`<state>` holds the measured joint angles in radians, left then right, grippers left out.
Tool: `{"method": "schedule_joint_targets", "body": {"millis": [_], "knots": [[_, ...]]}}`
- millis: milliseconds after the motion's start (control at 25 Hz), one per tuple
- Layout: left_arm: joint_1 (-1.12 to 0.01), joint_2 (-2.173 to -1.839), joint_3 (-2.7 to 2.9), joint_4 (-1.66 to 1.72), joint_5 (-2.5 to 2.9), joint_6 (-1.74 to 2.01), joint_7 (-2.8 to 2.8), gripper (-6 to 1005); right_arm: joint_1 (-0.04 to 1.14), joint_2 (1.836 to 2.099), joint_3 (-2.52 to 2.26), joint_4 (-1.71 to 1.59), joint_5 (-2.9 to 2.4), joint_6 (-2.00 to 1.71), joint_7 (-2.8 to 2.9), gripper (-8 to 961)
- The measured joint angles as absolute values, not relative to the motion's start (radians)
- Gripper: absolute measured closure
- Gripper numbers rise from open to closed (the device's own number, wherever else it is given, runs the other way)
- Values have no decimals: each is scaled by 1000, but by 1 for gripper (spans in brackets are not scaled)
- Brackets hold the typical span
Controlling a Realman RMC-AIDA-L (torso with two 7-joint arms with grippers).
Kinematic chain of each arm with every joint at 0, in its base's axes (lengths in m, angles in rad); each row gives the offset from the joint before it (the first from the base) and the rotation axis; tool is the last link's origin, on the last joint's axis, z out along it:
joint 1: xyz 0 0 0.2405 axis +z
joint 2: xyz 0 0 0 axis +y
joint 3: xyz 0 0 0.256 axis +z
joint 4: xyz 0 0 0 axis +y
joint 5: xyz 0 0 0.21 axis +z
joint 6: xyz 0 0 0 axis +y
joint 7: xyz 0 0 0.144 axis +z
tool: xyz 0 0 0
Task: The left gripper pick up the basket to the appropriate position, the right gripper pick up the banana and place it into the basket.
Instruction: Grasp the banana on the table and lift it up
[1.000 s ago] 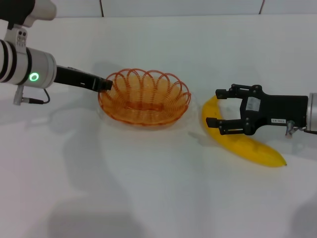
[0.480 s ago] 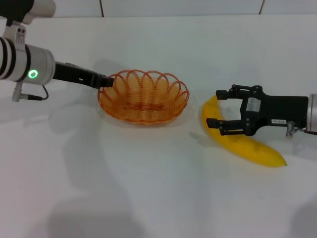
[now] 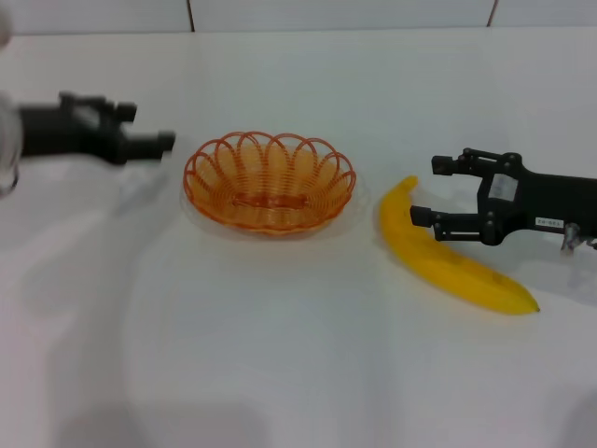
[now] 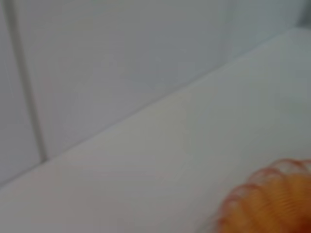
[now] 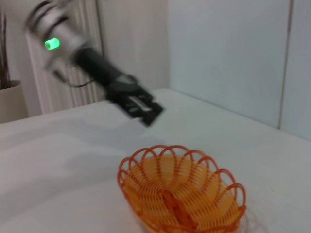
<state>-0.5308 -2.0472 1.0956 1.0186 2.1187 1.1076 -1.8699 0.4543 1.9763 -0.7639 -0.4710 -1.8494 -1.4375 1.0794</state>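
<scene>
A plain white bench [image 3: 298, 355] fills nearly the whole head view, its surface smooth and matte, with soft grey shadows toward the left and lower edges. Along the top of the frame runs a pale wall [image 3: 336, 13] cut by thin dark vertical seams. In the right wrist view, light panelled walls [image 5: 228, 53] meet at a corner in the upper middle, and a white ribbed radiator or blind [image 5: 68, 87] stands at upper left beside a pale plant pot [image 5: 10, 99].
</scene>
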Motion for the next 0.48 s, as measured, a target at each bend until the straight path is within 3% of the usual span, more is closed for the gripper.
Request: {"method": "schedule_joint_targets", "body": {"millis": [200, 480], "knots": [[-259, -2046, 1240, 1099, 1707, 1106, -1470, 310, 429, 1970, -764, -474, -1827, -1440, 1078, 100], [-138, -2044, 1254, 951, 1534, 1207, -1124, 151, 403, 1957, -776, -474, -1853, -1440, 1087, 101]]}}
